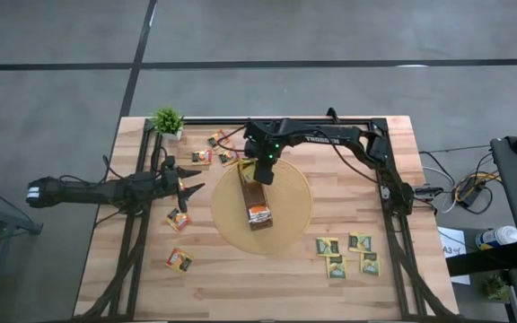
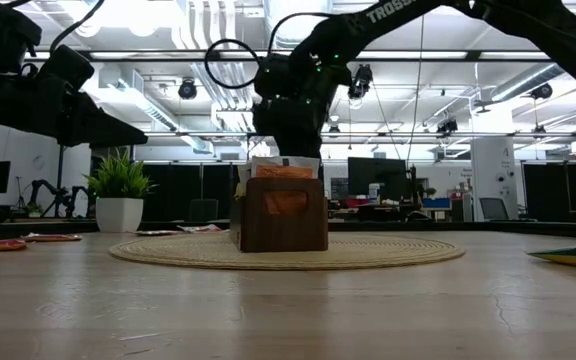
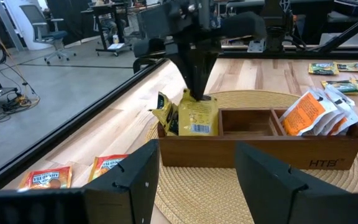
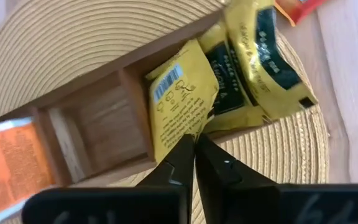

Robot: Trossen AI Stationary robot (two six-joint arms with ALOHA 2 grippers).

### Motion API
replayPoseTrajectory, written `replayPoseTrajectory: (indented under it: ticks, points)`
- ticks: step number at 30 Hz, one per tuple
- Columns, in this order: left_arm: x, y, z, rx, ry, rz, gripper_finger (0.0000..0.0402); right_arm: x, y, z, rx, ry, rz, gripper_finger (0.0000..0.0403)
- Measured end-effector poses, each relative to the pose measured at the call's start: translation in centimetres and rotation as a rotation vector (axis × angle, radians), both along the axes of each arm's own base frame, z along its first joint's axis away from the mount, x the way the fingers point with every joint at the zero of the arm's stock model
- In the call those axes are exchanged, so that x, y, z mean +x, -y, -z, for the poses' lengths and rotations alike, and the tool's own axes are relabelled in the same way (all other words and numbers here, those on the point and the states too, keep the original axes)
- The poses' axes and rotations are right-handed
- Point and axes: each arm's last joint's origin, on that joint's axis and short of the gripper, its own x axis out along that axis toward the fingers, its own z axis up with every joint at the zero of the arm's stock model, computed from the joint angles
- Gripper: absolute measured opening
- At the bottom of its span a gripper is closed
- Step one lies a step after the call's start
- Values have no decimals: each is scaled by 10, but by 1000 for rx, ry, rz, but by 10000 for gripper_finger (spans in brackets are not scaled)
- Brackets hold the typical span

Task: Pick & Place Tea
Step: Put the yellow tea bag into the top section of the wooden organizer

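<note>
Right gripper (image 4: 194,144): fingers pressed together on the edge of a yellow sachet (image 4: 180,102); sachet stands in the end compartment of the wooden box (image 3: 260,146).
Wooden box: on the round woven mat (image 1: 290,193), mid-desk; orange sachets (image 3: 312,112) at the opposite end, middle compartment seen bare.
Left gripper (image 1: 189,179): held wide, nothing between the fingers, near the desk's left edge.
Loose sachets: by the left edge and the near right corner; print unreadable.
Potted plant (image 1: 167,121): far left corner.
</note>
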Motion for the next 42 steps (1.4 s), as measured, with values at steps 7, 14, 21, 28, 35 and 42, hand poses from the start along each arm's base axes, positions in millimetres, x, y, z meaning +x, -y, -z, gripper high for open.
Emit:
replayPoseTrajectory:
  ticks: [7,14,21,28,35,42]
  points:
    - [0,0,0,0,0,0,202,4,-11,-22,-127,-15,-146,8]
    - [0,0,0,0,0,-1,202,10,-29,-41,-260,9,-353,8]
    - [0,0,0,0,0,0,202,10,-47,-42,-487,-110,-500,8]
    - [0,0,0,0,0,-1,202,11,-50,-46,-489,-113,-404,8]
    - [0,0,0,0,0,-1,202,21,-50,-39,-446,-199,-402,8]
    - [0,0,0,0,0,0,202,33,-52,3,-387,-372,-478,8]
